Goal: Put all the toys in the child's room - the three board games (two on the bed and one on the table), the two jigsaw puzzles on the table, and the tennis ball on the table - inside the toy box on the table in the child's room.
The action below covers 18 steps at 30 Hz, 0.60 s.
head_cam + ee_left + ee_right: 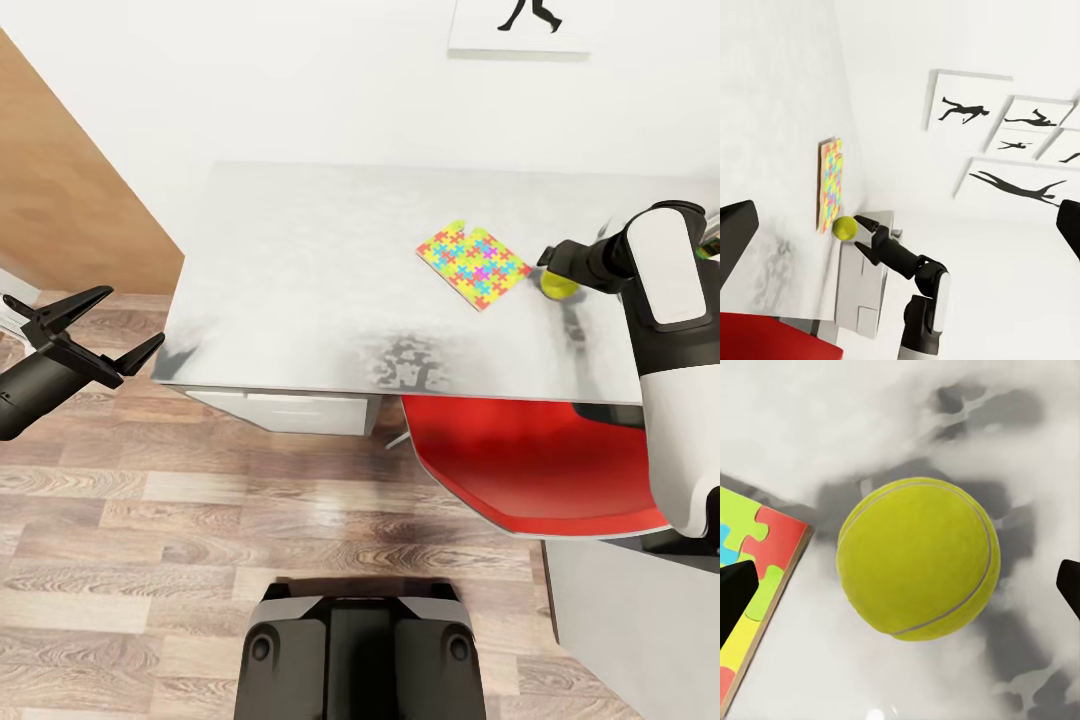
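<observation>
Out at the far left, the left gripper (103, 329) hangs over the wood-plank floor (200, 540), off the table's corner, its two black fingers spread wide with nothing between them. Behind it a tan wooden panel (60, 190) leans along the white wall.

Moving right, the table (300, 260) spreads its pale marbled top under the wall, with a white drawer front (290, 410) below its near edge. Toward the right half of the top lies a jigsaw puzzle (473, 265), a flat square of yellow, pink, blue and green interlocking pieces, turned cornerwise to the table edge. A red chair seat (520, 470) is tucked in beneath the table below it, and the robot's dark base (360, 650) sits on the floor in front.

Just beside the puzzle's right corner is the tennis ball (558, 285), yellow-green, resting on the tabletop. The right gripper (556, 272) is down over it; from the right wrist view the ball (919, 559) sits between the two dark fingertips (735, 600) with bare table showing on both sides, so the fingers are parted and not pressing it. The puzzle's edge (757, 577) lies close to the ball but apart from it. From the left wrist view the same ball (844, 226) shows at the tip of the right arm (922, 281), next to the puzzle (831, 184).

On the wall above hangs a baseball-player silhouette poster (520, 25).
</observation>
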Tool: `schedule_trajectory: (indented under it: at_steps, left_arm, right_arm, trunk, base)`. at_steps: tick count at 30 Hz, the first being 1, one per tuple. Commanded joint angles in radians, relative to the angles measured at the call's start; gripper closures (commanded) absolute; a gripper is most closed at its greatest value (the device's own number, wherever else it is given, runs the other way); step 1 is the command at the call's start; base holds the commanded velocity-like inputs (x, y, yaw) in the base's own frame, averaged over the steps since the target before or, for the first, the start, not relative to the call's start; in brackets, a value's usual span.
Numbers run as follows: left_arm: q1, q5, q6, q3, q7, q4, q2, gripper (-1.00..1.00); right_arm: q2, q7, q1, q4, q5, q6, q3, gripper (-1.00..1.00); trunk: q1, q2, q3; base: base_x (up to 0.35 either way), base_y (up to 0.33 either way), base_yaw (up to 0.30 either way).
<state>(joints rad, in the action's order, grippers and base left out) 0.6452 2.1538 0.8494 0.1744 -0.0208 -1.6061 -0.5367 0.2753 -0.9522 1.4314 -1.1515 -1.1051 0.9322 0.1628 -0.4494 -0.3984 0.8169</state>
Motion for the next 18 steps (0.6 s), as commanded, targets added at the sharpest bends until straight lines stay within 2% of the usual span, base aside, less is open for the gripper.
schedule_trajectory:
  at_steps: [1,18]
  left_arm:
    - [0.001,0.003,0.003,0.001,-0.002,0.0,0.0,-1.0]
    - [0.001,0.003,0.003,0.001,-0.002,0.0,0.0,-1.0]
  right_arm:
    - [0.001,-0.01,0.001,-0.001,-0.009,0.002,0.003,-1.0]
    - [-0.001,-0.01,0.001,-0.001,-0.009,-0.003,0.003,-1.0]
  trunk:
    - [-0.001,-0.002,0.002]
    - [-0.001,-0.002,0.021]
  base:
    - [0.0,0.0,0.0]
    - [0.0,0.0,0.0]
